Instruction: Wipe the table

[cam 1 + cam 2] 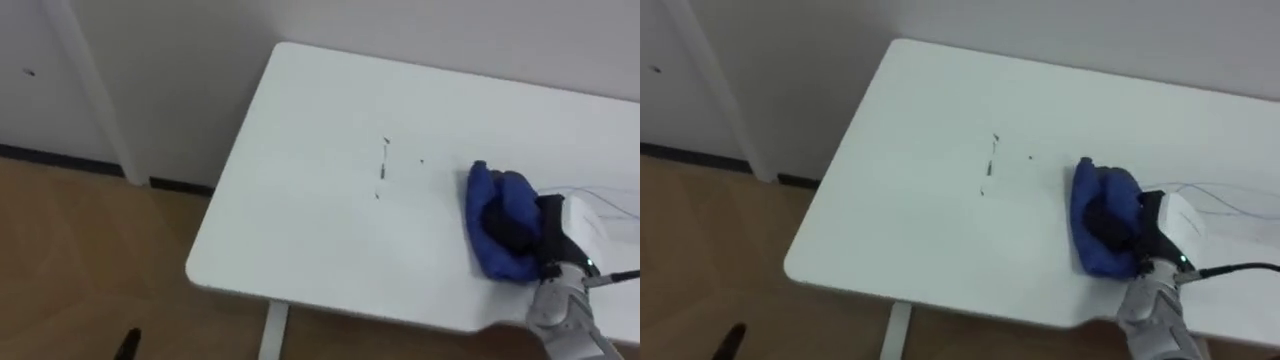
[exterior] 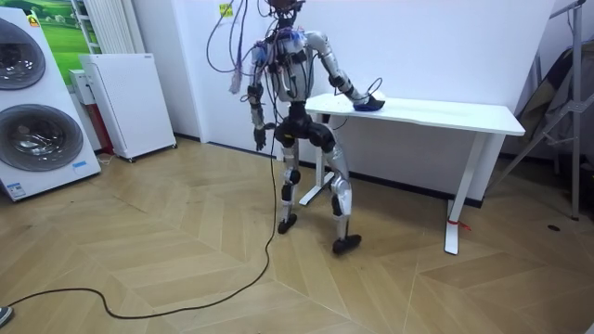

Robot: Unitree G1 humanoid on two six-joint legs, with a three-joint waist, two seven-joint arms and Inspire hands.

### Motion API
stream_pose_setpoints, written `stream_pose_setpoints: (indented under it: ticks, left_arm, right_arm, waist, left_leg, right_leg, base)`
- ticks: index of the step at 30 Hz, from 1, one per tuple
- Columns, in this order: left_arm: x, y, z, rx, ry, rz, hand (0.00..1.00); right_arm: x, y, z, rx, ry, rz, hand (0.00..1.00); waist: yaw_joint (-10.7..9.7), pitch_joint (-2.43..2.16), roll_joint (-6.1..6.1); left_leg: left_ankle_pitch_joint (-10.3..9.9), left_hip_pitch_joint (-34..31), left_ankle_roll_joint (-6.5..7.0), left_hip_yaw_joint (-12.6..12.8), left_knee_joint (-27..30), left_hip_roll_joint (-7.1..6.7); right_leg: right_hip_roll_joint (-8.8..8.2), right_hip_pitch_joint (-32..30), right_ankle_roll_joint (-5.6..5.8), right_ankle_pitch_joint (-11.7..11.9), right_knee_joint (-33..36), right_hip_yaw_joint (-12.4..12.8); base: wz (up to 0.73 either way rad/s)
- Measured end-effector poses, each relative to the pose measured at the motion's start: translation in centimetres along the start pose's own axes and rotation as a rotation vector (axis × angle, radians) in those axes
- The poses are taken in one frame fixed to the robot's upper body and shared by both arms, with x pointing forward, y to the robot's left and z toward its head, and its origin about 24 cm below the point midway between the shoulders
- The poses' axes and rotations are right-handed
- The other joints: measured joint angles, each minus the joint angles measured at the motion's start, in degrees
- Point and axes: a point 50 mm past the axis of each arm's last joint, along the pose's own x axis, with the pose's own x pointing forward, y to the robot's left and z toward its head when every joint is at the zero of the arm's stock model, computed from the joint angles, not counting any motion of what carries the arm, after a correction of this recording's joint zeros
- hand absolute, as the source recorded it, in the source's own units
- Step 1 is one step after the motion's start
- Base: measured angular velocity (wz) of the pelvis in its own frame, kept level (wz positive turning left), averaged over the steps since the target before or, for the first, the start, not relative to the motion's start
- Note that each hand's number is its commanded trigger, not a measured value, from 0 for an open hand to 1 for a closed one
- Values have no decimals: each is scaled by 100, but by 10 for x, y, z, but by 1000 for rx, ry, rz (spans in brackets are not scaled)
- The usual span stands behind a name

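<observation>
The blue cloth [image 1: 492, 190] lies on the counter [image 1: 320, 200] toward its near edge, well in from the rounded corner. The right robot hand [image 1: 515, 228] rests directly on top of the cloth, its dark part sunk among the folds. Whether it clamps the cloth or only presses down on it, I cannot tell. The cloth is soft and bunched into a thick, lumpy oblong, and blue fabric rises round the robot hand on the sides away from the wrist. The wrist behind it is pale grey and blocky and reaches out over the counter's near edge.

The counter's top is smooth, matt white, with rounded corners, and stands on white legs [image 1: 272, 330]. A few small dark marks [image 1: 384, 160] speckle its middle, apart from the cloth on the side toward the corner.

In the room view the robot stands at the counter's end nearer the room view's left, knees bent and feet apart. Its right arm stretches over the top. The left robot hand [image 2: 259, 137] hangs beside its hip, off the counter, and its state cannot be made out. The counter stands against a white wall on a wooden herringbone floor [image 2: 186, 250]. Well away from the counter, at the room view's left, are a low white cabinet [image 2: 125, 102] and stacked washing machines [image 2: 28, 111].
</observation>
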Motion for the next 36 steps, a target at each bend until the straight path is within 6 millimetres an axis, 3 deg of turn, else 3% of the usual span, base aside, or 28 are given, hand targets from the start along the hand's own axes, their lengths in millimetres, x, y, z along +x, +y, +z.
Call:
stream_pose_setpoints:
  ticks: [1, 2, 3, 4, 5, 6, 7, 8, 9, 10, 11, 13, 14, 16, 17, 19, 21, 23, 25, 26, 27, 30, 31, 33, 36]
  left_arm:
    - [2, 0, 5, 3, -12, -2, 0]
    - [2, -1, 9, 3, -19, -4, 0]
    - [4, -3, 13, 6, -24, -8, 0]
    - [6, -4, 15, 1, -18, -15, 0]
    - [6, -5, 15, -9, -14, -17, 0]
    - [7, -7, 17, -28, -23, -20, 0]
    - [6, -14, 19, -72, -29, -36, 0]
    - [6, -16, 18, -90, -29, -44, 0]
    - [4, -19, 15, -100, -27, -55, 0]
    - [0, -21, 5, -99, -7, -64, 0]
    - [-2, -22, -1, -99, 9, -66, 0]
    - [-13, -19, -30, -106, 71, -63, 0]
    - [-16, -19, -40, -106, 96, -64, 0]
    - [-28, -14, -67, -95, 170, -46, 0]
    - [-30, -12, -70, -89, 178, -40, 0]
    - [-33, -9, -74, -71, 186, -26, 0]
    - [-33, -10, -72, -73, 178, -27, 0]
    - [-29, -14, -66, -81, 163, -34, 0]
    - [-25, -23, -59, -98, 152, -55, 0]
    - [-23, -26, -56, -97, 146, -64, 0]
    - [-20, -30, -48, -93, 128, -81, 0]
    - [-10, -37, -21, -133, 62, -102, 0]
    - [-5, -39, -5, -146, 17, -109, 0]
    - [-4, -42, 12, -139, -48, -123, 0]
    - [-6, -46, 11, -148, -59, -147, 0]
  right_arm:
    - [-1, 5, 7, 2, -12, 9, 100]
    - [-1, 6, 11, 3, -24, 11, 100]
    - [1, 8, 25, 0, -64, 12, 100]
    - [4, 8, 40, -29, -121, 19, 100]
    - [5, 7, 47, -39, -145, 20, 100]
    - [9, 4, 62, -55, -201, 11, 100]
    - [15, -4, 75, -52, -241, -15, 100]
    - [18, -8, 80, -58, -259, -28, 100]
    - [19, -14, 81, -89, -283, -49, 100]
    - [19, -22, 73, -121, -289, -63, 100]
    - [17, -25, 65, -136, -279, -68, 100]
    - [8, -34, 26, -149, -200, -87, 100]
    - [6, -37, 19, -145, -179, -98, 100]
    - [-11, -43, -24, -127, -54, -117, 100]
    - [-14, -45, -31, -113, -31, -124, 100]
    - [-19, -51, -45, -90, 23, -143, 100]
    - [-15, -51, -37, -101, -9, -142, 100]
    - [-11, -49, -26, -127, -45, -136, 100]
    - [1, -46, 6, -188, -130, -133, 100]
    - [2, -43, 16, -204, -162, -126, 100]
    - [4, -35, 39, -228, -243, -101, 100]
    - [0, -10, 98, -238, -429, -19, 100]
    - [-5, 0, 118, -245, -504, 12, 100]
    - [-11, 10, 132, -254, -579, 48, 100]
    - [-11, 12, 122, -253, -559, 61, 100]
  waist:
    - [8, -12, -91]
    - [25, 8, -139]
    - [70, 21, -231]
    - [111, 32, -287]
    - [130, 44, -308]
    - [190, 57, -387]
    - [264, 86, -321]
    - [244, 114, -261]
    - [207, 116, -250]
    - [84, 113, -236]
    - [18, 102, -219]
    - [-289, 79, -195]
    - [-366, 75, -174]
    - [-590, 56, -160]
    - [-635, 58, -161]
    - [-595, 78, -77]
    - [-485, 91, 55]
    - [-282, 89, 102]
    - [-73, 71, 156]
    - [-24, 69, 169]
    - [5, 78, 175]
    - [77, 87, 114]
    - [172, 121, 43]
    - [221, 144, -11]
    - [86, 146, -20]
  left_leg:
    - [35, -48, -77, -167, -1, 32]
    - [44, -67, -131, -183, -2, 65]
    - [77, -118, -270, -209, -3, 146]
    - [111, -161, -443, -257, -6, 270]
    - [132, -174, -532, -279, -17, 335]
    - [183, -208, -742, -296, -68, 446]
    - [268, -240, -980, -334, -144, 656]
    - [345, -251, -1086, -411, -243, 757]
    - [559, -260, -1252, -460, -481, 869]
    - [797, -268, -1307, -459, -709, 919]
    - [924, -267, -1293, -453, -798, 924]
    - [1390, -206, -1073, -145, -980, 908]
    - [1429, -167, -1028, -57, -979, 878]
    - [1386, -23, -958, 180, -814, 594]
    - [1344, 2, -912, 173, -753, 496]
    - [1038, 184, -742, 172, -621, 217]
    - [841, 288, -683, 179, -626, 142]
    - [797, 438, -670, 230, -787, 86]
    - [789, 572, -656, 329, -1078, 42]
    - [790, 579, -657, 329, -1164, 30]
    - [794, 598, -663, 316, -1285, 3]
    - [832, 555, -721, 314, -1509, -31]
    - [860, 548, -717, 270, -1552, -58]
    - [868, 502, -711, -21, -1557, -131]
    - [912, 488, -630, -338, -1555, -299]
  right_leg:
    - [16, 103, 1, 221, -390, -25]
    - [30, 119, 4, 345, -521, -25]
    - [83, 92, 18, 549, -688, -26]
    - [220, 83, 11, 661, -757, -26]
    - [292, 71, 12, 715, -752, -41]
    - [410, 1, 233, 583, -606, -141]
    - [616, -167, 246, 338, -305, -211]
    - [706, -255, 141, 232, -133, -303]
    - [771, -452, 2, -38, 166, -415]
    - [764, -535, -93, -289, 418, -556]
    - [756, -522, -125, -388, 486, -640]
    - [752, -342, -212, -651, 523, -766]
    - [755, -241, -221, -679, 485, -838]
    - [775, 133, -245, -783, 283, -955]
    - [789, 217, -255, -791, 221, -958]
    - [928, 417, -314, -737, -8, -871]
    - [1051, 387, -368, -705, -26, -702]
    - [1157, 307, -415, -617, -112, -431]
    - [1266, 136, -468, -432, -206, -94]
    - [1284, 69, -474, -394, -214, -28]
    - [1311, -31, -473, -343, -210, 53]
    - [1333, -192, -462, -267, -202, 117]
    - [1320, -214, -459, -249, -210, 120]
    - [1311, -129, -443, -247, -267, 102]
    - [1246, 179, -333, -249, -550, 74]
  base:
    - [6]
    - [5]
    - [0]
    - [0]
    - [0]
    - [-14]
    - [-10]
    - [5]
    - [49]
    - [63]
    - [81]
    - [83]
    - [71]
    - [63]
    - [50]
    - [3]
    - [-44]
    - [-75]
    - [-93]
    - [-58]
    - [-34]
    - [-10]
    - [6]
    - [47]
    - [73]
